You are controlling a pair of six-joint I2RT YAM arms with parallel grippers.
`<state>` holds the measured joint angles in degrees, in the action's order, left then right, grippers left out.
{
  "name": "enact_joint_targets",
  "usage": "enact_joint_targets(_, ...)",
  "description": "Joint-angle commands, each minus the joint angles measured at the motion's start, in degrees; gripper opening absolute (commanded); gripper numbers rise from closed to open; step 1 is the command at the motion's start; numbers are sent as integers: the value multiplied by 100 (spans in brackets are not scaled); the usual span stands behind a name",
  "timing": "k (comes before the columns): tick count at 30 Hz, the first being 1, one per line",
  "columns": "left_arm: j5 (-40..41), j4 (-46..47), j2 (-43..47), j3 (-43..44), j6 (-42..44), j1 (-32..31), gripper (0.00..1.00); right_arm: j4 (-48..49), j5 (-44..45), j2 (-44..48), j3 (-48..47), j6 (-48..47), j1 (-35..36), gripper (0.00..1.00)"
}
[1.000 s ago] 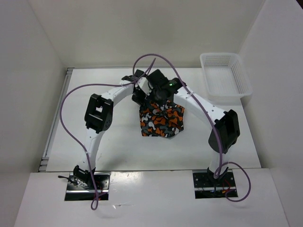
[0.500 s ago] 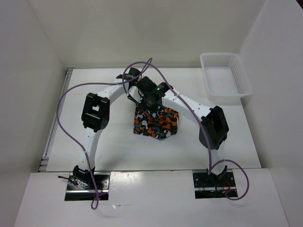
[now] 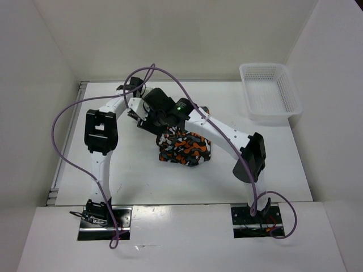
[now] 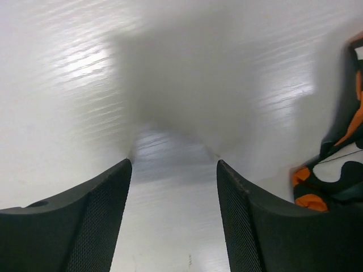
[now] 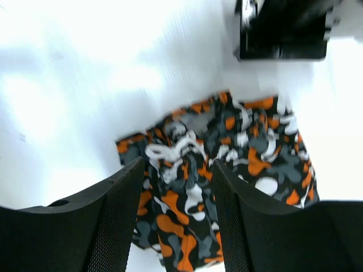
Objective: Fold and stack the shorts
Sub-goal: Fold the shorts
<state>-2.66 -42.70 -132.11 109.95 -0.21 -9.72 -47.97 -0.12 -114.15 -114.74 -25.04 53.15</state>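
The shorts (image 3: 184, 148), camouflage in orange, black, grey and white, lie as a folded bundle mid-table. In the right wrist view my right gripper (image 5: 177, 164) hangs open well above the shorts (image 5: 238, 164), with the white drawstring below its jaws and no fabric pinched. My left gripper (image 4: 173, 164) is open over bare table, and an edge of the shorts (image 4: 334, 164) shows off to its right. From above, both wrists crowd together at the bundle's far-left corner, the left gripper (image 3: 148, 115) beside the right gripper (image 3: 168, 122).
A white mesh basket (image 3: 270, 92) stands at the back right corner of the table (image 3: 113, 164). Purple cables loop over both arms. White walls enclose the table on three sides. A black part of the left arm (image 5: 283, 28) shows beyond the shorts.
Both grippers have opened and let go of the shorts. Both arms have swung left, and the bundle has shifted left and toward the near edge, now lying flat on the table.
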Motion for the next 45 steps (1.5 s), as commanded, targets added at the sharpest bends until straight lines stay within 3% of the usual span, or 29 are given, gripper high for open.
enact_joint_targets(1,35,-169,449,465,21,22,70,-81,-436,85,-383,183,-6,57)
enact_joint_targets(4,-111,-274,809,650,21,22,70,33,-156,506,73,183,-6,57)
enact_joint_targets(8,-1077,-546,1240,475,21,-285,75,270,258,1410,1741,-185,-207,56)
enact_joint_targets(13,-1360,-547,785,535,21,-443,77,1068,487,2299,3620,-721,-322,56)
enact_joint_targets(15,-1360,-547,416,911,21,-496,78,1594,487,2633,3993,-792,-322,52)
enact_joint_targets(21,-1501,-845,-376,1608,21,-785,79,2080,232,2380,4556,-1019,-322,37)
enact_joint_targets(23,-1501,-845,-447,1608,21,-847,79,2204,179,2293,4626,-1108,-322,37)
enact_joint_targets(26,-1563,-898,-447,1547,21,-848,70,2204,-101,2221,4680,-1222,-322,37)
enact_joint_targets(29,-1694,-898,-394,1398,21,-848,63,2282,-164,2169,4846,-1223,-322,43)
enact_joint_targets(35,-1853,-898,-394,1397,21,-848,30,2678,-112,1739,5128,-1223,-322,48)
enact_joint_targets(37,-1643,-950,-394,1397,21,-848,28,2784,46,1685,5198,-1223,-375,48)
enact_joint_targets(41,-1238,-1127,-79,1337,21,-778,65,2872,109,1693,5260,-1223,-428,48)
enact_joint_targets(42,-1237,-1127,131,1240,21,-725,71,2872,109,1746,5321,-1223,-428,48)
enact_joint_targets(45,-1132,-1179,265,871,21,-610,76,2942,109,1747,5453,-1100,-428,48)
